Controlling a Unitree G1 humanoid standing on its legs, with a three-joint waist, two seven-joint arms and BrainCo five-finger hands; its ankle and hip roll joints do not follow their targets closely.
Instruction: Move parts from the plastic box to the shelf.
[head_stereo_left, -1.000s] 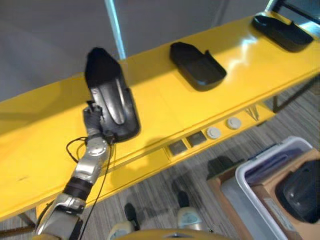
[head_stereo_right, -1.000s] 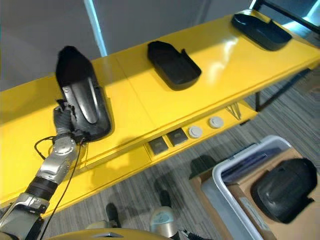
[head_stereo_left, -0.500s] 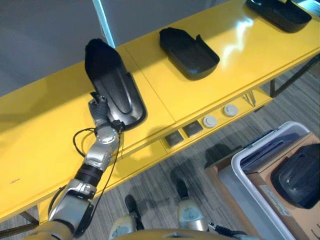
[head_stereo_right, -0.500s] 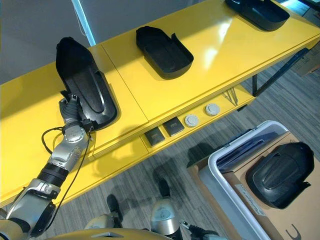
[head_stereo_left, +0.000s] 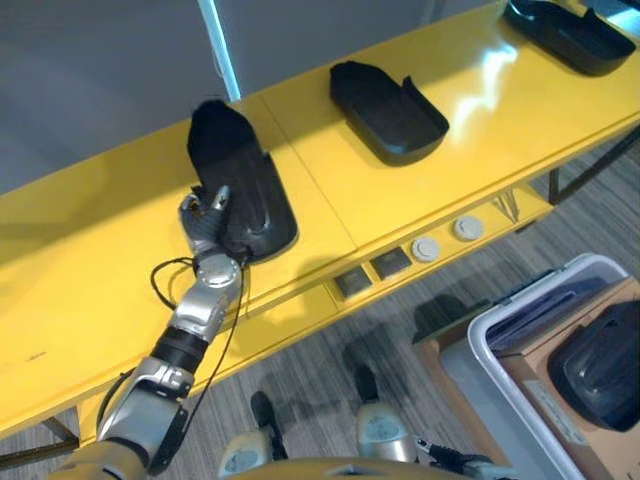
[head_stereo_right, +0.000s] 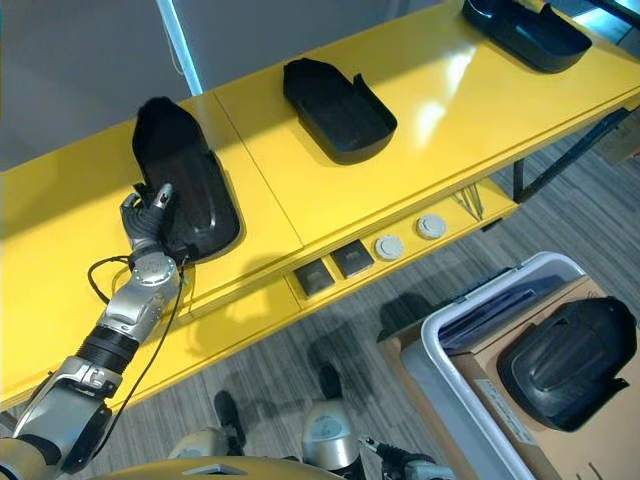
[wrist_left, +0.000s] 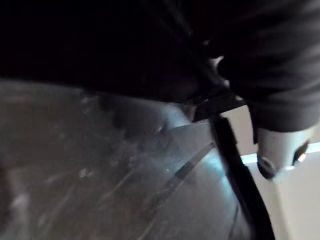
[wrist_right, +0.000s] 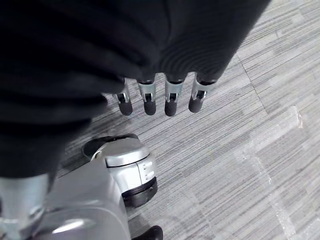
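A black moulded part (head_stereo_left: 243, 185) lies flat on the yellow shelf (head_stereo_left: 90, 270), left of middle. My left hand (head_stereo_left: 205, 222) is at its near left rim, with straightened fingers (head_stereo_right: 160, 196) lying against the part's edge and curled round nothing. In the left wrist view the part's dark surface (wrist_left: 115, 170) is very close. My right hand (wrist_right: 157, 97) hangs over the carpet with straight fingers, holding nothing. The grey plastic box (head_stereo_left: 497, 345) stands on the floor at the lower right, with another black part (head_stereo_left: 603, 365) in it.
Two more black parts rest on the shelf: one in the middle (head_stereo_left: 388, 112), one at the far right end (head_stereo_left: 572, 32). Round knobs (head_stereo_left: 427, 248) and square plates (head_stereo_left: 353, 284) sit along the shelf's front ledge. Grey carpet (head_stereo_left: 330, 380) lies below.
The black part has gone from slightly tilted to lying flat on the shelf. My left hand's fingers have loosened from its rim. The camera has shifted a little.
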